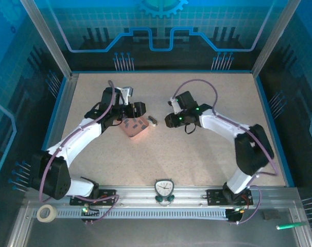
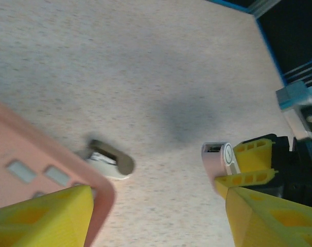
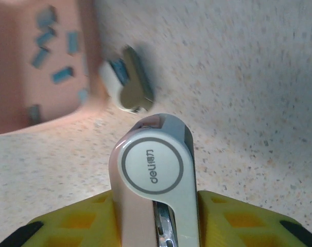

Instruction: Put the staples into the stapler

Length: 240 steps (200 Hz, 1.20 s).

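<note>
The right gripper point(image 3: 155, 218) is clamped on the stapler point(image 3: 153, 170), 1 yellow finger on each flank. The stapler's long axis runs out along the fingers, with the round logo end leading. Just ahead of that end a small white-and-metal piece point(image 3: 127, 85) lies on the table, right beside the pink tray point(image 3: 12, 67). The staples point(image 3: 63, 74) lie scattered in that tray. The left gripper point(image 2: 158, 208) hangs over the tray's edge with its jaws apart and empty, so the left arm is nearer the staples.

Glossy plastic stapler point(image 3: 153, 175), matt speckled table point(image 3: 248, 77)
</note>
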Motion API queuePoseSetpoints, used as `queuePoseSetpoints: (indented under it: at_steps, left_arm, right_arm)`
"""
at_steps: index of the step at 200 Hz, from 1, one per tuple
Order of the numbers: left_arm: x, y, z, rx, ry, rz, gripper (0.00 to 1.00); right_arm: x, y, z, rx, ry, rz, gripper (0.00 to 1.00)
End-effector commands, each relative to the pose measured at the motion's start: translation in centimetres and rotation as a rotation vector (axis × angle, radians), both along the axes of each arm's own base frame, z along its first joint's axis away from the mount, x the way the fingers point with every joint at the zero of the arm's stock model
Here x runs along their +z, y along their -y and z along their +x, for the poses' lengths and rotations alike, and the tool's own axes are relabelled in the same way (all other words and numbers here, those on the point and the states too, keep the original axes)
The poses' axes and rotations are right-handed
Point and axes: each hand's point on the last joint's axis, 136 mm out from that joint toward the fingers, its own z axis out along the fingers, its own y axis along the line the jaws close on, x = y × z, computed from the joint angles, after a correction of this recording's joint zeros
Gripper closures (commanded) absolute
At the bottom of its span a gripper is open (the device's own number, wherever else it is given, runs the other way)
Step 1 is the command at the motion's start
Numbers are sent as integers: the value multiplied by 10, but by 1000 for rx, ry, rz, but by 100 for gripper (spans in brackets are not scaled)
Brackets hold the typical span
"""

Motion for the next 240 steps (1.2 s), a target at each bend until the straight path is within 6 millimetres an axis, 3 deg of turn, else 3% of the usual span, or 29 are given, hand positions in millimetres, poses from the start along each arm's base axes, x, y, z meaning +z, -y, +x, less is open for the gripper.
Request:
queuePoseSetpoints:
  at_steps: [1, 29, 62, 136, 208, 240]
  left_arm:
    - [19, 30, -11, -74, -39, -179, 31]
    - [23, 51, -15, -146, -77, -232, 31]
    - [28, 77, -24, -236, -133, -317, 31]
    - [41, 106, -29, -322, -113, -394, 32]
    - [28, 118, -37, -382, -162, -333, 51]
    - [26, 120, -40, -406, -171, -325, 68]
  right_arm:
    - [42, -19, -1, 131, 184, 116, 60]
    - [69, -23, -15, 212, 286, 162, 61]
    - [85, -23, -25, 263, 394, 149, 62]
    - [90, -22, -35, 317, 488, 89, 63]
    - [93, -26, -32, 320, 510, 70, 63]
    - [93, -24, -30, 310, 515, 59, 63]
